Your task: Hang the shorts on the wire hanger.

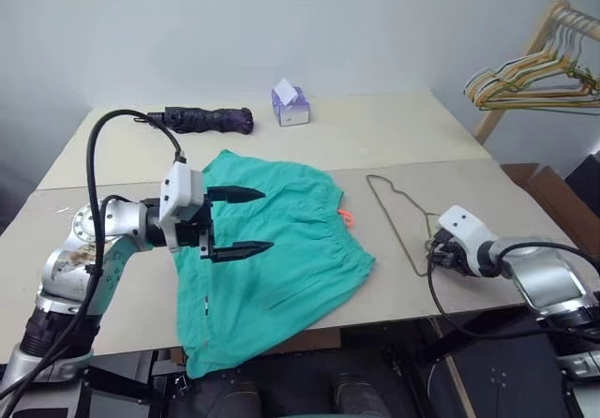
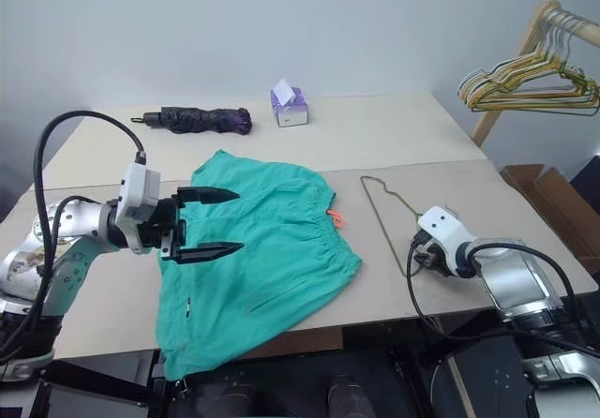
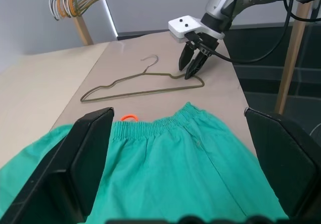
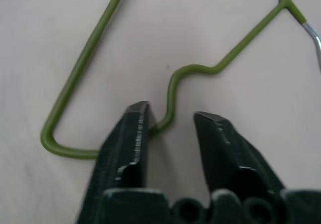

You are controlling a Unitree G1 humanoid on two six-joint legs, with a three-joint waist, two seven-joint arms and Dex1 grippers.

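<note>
Beige table [image 1: 394,137], pale grey wall [image 1: 281,24]

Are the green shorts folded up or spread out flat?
Spread out. The shorts lie flat on the table, waistband showing, one end hanging over the near edge.

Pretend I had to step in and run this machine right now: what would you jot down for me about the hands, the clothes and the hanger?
Left gripper: open, hovering above the teal-green soft fabric shorts, holding nothing.
Right gripper: fingers down at the table, straddling the thin olive-grey wire hanger near one corner with a gap between them; grip not confirmed.
Shorts: spread flat on the beige table, one leg draping over the near edge, orange patch at the waistband.
Hanger: flat on the table, on the right of the shorts, apart from them.
Done: nothing hung yet.
Left: secure the hanger, lift it, get the shorts onto it.
</note>
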